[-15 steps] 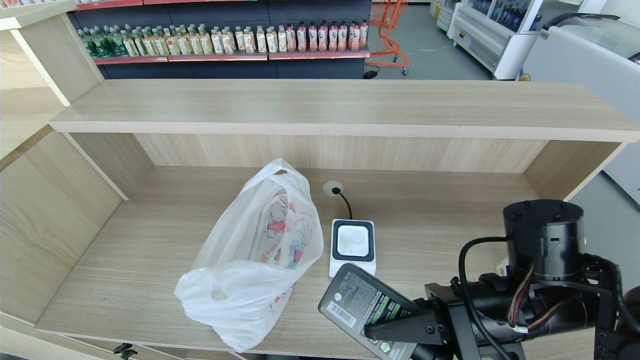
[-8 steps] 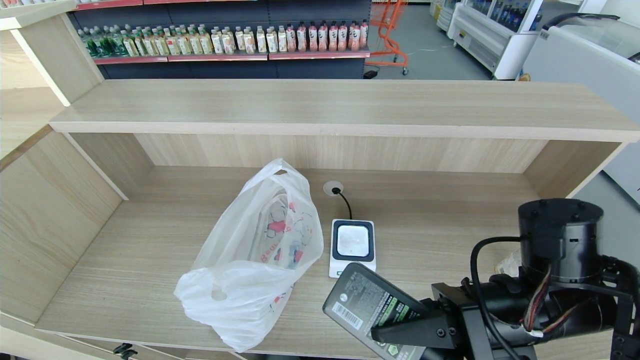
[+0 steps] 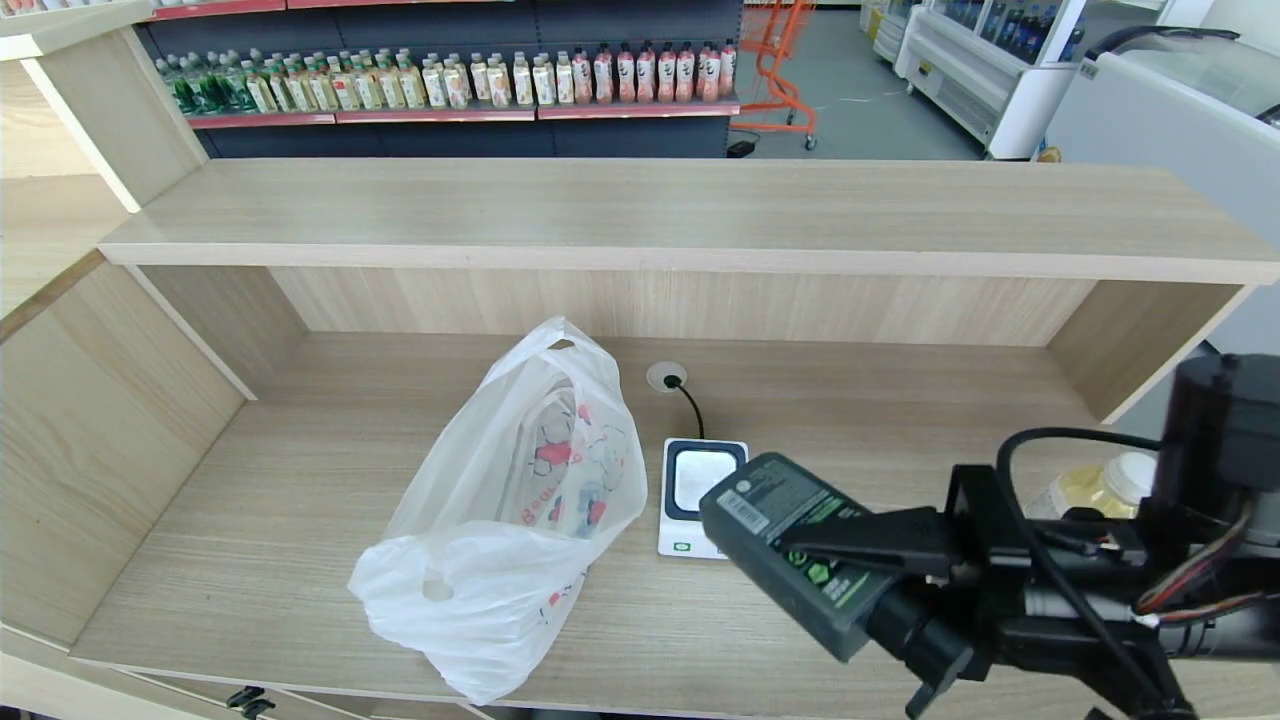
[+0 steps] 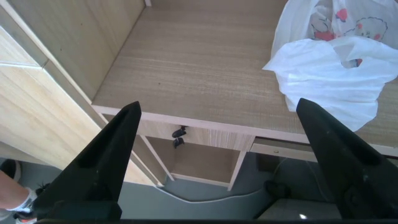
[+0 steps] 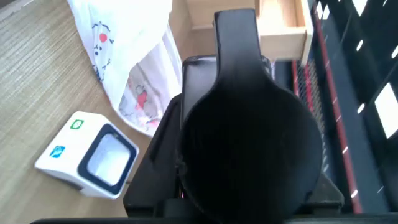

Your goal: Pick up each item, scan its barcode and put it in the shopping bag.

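My R gripper is clamped on dark box, barcode label up, held off counter by scanner right side. Shopping bag just left of scanner. L gripper wide open, empty, at near-left counter edge.

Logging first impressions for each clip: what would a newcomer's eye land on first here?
The right end effector gripping a dark pack, barcode label up, close by the white scanner at mid-counter. Next, the white shopping bag slumped left of the scanner, printed goods showing through.
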Controlling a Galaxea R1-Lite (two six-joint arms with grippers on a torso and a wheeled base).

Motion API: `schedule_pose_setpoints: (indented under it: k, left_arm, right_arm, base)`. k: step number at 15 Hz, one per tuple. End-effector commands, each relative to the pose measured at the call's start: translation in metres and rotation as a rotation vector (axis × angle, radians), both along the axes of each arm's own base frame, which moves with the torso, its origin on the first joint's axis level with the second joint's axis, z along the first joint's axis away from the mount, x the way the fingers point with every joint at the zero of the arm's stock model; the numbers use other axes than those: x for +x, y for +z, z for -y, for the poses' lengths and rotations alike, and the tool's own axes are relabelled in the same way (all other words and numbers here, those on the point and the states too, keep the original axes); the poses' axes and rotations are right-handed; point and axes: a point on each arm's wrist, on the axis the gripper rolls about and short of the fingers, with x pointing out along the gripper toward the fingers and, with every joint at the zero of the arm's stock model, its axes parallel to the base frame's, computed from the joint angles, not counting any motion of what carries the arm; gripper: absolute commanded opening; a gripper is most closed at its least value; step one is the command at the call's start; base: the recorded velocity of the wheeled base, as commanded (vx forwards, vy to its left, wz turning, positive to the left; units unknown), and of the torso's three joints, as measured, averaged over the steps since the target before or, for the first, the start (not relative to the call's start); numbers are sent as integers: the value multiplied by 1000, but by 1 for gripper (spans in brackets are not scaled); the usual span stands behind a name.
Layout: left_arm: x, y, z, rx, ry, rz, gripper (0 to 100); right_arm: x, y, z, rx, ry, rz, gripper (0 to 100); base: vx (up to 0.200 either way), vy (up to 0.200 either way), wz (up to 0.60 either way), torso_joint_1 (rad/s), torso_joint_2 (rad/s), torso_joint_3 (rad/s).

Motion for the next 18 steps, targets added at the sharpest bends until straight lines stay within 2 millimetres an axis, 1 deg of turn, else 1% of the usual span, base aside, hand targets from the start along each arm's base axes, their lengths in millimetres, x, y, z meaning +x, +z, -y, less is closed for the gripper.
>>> schedule_pose_setpoints:
  k: [1,2,3,4,5,6,7,8,9,10,11,13,14,16,18]
  left_arm:
    - [0,0,0,0,1,0,100]
    - [0,0,0,0,1,0,100]
    - [0,0,0,0,1,0,100]
    - [0,0,0,0,1,0,100]
    - [0,0,0,0,1,0,100]
    - [0,0,0,0,1,0,100]
    - [0,0,0,0,1,0,100]
    - [0,0,0,0,1,0,100]
    - [0,0,0,0,1,0,100]
    - [0,0,0,0,1,0,100]
    - [0,0,0,0,1,0,100]
    - [0,0,0,0,1,0,100]
    - [0,0,0,0,1,0,100]
    - [0,0,0,0,1,0,100]
    - [0,0,0,0,1,0,100]
  right_arm:
    - [-26,34,35,218,-239,-89,0]
    - [-28,23,62,278,-337,-240,0]
    - [-25,27,73,311,-375,-267,0]
    - [-22,28,82,411,-436,-421,0]
    - [-19,29,86,524,-469,-609,0]
    - [-13,29,86,695,-540,-881,0]
    - [-2,24,78,851,-652,-1118,0]
    - [6,23,64,955,-670,-1329,0]
    - [20,21,45,1079,-699,-1570,0]
    - [36,15,28,1176,-741,-1725,0]
    - [50,2,14,1233,-790,-1874,0]
    - [74,-22,-5,1249,-873,-2018,0]
    - [86,-36,-17,1230,-917,-2055,0]
    - [104,-53,-28,1204,-966,-2071,0]
    - [116,-61,-37,1178,-967,-2089,0]
  base:
    - [0,0,0,0,0,0]
    - [0,0,0,0,0,0]
    - [0,0,0,0,0,0]
    - [0,0,0,0,0,0]
    - [0,0,0,0,0,0]
    - [0,0,0,0,0,0]
    - [0,0,0,0,0,0]
    - [0,0,0,0,0,0]
    - [0,0,0,0,0,0]
    - [0,0,0,0,0,0]
    - [0,0,0,0,0,0]
    - [0,0,0,0,0,0]
    - [0,0,0,0,0,0]
    - [0,0,0,0,0,0]
    - [0,0,0,0,0,0]
